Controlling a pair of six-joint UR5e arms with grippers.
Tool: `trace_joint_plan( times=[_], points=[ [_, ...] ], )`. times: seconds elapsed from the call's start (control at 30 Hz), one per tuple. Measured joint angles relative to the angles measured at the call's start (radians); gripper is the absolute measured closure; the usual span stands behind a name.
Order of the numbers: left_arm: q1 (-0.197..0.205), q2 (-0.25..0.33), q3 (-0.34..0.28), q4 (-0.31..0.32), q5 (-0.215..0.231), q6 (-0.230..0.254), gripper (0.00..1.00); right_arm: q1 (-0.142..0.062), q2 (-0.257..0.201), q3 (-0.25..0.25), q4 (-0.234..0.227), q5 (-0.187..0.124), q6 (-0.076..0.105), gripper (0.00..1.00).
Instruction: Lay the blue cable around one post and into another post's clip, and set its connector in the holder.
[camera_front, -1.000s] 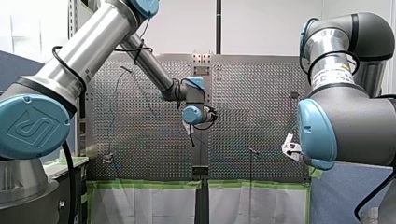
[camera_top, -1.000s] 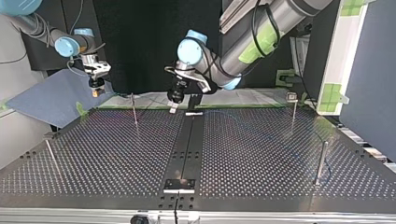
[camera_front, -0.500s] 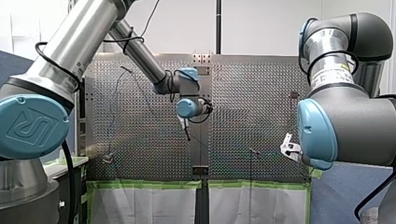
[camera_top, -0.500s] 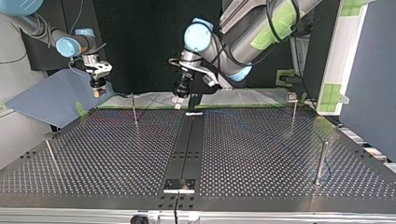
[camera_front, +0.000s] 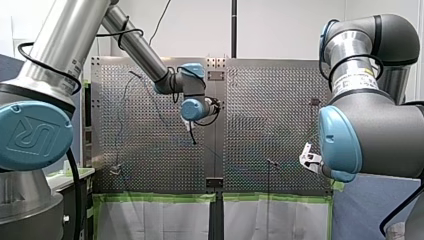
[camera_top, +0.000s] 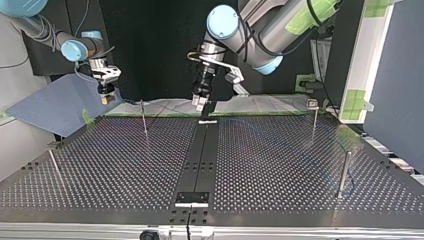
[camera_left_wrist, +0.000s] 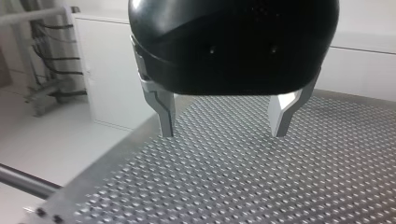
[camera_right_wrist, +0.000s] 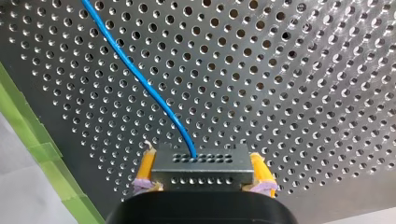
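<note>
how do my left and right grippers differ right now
My left gripper is open and empty; my right gripper is shut on the connector, with the blue cable running from it. My left gripper's fingers are bare metal; my right gripper's pads are yellow. Both face the perforated table.

The left arm reaches to the middle of the counter (camera_top: 280, 165), its gripper (camera_left_wrist: 223, 133) pointing down with metal fingers (camera_left_wrist: 166, 112) spread wide apart, while the right arm's gripper (camera_right_wrist: 203, 161) hangs beside a counter corner, yellow-padded fingers (camera_right_wrist: 147, 164) clamped on the connector (camera_right_wrist: 203, 175).
</note>
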Motion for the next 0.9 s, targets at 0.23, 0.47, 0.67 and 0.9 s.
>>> trace_joint_plan(
  times=[0.23,0.47,0.67,0.9],
  points=[
    [-0.002,0.063,-0.063,0.063,-0.002,0.0,0.0,0.004,0.0,0.0,-0.001,0.0,0.0,1.0],
    [-0.004,0.112,-0.125,0.108,-0.004,0.008,0.0,0.006,0.0,-0.001,-0.002,0.0,0.001,1.0],
    [-0.011,0.077,-0.179,0.154,-0.005,0.014,0.0,0.007,0.0,0.0,-0.001,0.0,0.002,1.0],
    [-0.016,0.048,-0.237,0.171,-0.018,0.014,0.0,0.007,0.0,-0.001,-0.003,0.0,0.001,1.0]
  ],
)
